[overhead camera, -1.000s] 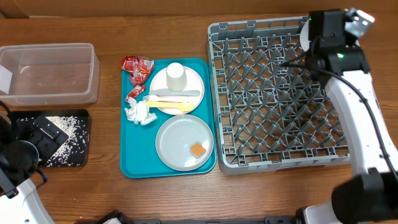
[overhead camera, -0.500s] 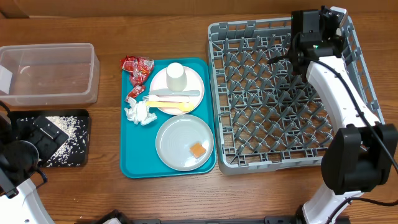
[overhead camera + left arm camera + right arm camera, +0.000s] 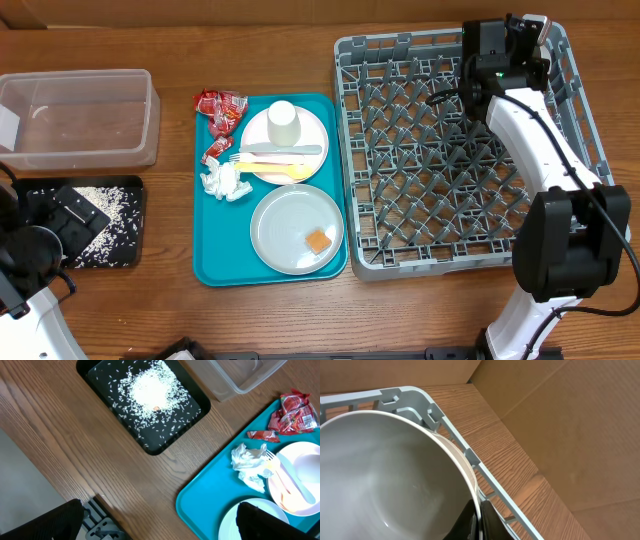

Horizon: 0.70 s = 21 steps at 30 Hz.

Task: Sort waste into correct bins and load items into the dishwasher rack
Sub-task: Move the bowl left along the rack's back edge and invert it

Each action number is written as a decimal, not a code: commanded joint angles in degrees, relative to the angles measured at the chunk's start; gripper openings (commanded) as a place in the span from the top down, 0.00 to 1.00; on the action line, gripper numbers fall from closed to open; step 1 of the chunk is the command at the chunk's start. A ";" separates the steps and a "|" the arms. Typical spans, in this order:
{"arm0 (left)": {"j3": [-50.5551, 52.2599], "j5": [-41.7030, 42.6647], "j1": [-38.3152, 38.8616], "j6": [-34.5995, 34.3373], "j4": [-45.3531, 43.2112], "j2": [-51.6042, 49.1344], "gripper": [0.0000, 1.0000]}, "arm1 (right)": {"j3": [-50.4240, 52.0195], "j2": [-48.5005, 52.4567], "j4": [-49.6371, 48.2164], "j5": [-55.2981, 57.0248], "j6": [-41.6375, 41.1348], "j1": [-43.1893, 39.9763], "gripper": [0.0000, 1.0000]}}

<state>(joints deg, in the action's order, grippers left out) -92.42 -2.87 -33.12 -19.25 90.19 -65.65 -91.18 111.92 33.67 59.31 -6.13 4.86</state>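
Right gripper (image 3: 479, 519) pinched tight on bowl (image 3: 385, 475) rim, over rack (image 3: 470, 455) far corner. Left gripper (image 3: 157, 525) gapes empty near black tray (image 3: 150, 451). Risk: bowl pivots in edge grip, catches rack wall, tips out.

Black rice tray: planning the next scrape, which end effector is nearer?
Left. The left end effector hangs open just beside the black tray; the right end effector holds a grey bowl over the far dishwasher rack.
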 commanded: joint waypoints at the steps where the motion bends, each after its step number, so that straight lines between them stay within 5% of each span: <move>1: -0.52 -0.70 -0.33 1.09 -0.20 0.02 0.00 | 0.79 0.09 -0.17 1.51 0.17 -0.33 0.96; 21: -0.52 -0.70 -0.33 1.09 -0.20 0.02 0.00 | 1.99 2.10 0.83 -0.17 0.17 1.18 0.96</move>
<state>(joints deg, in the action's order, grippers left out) -92.42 -2.87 -33.12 -19.25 90.19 -65.65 -89.62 112.27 34.37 58.72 -5.93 5.69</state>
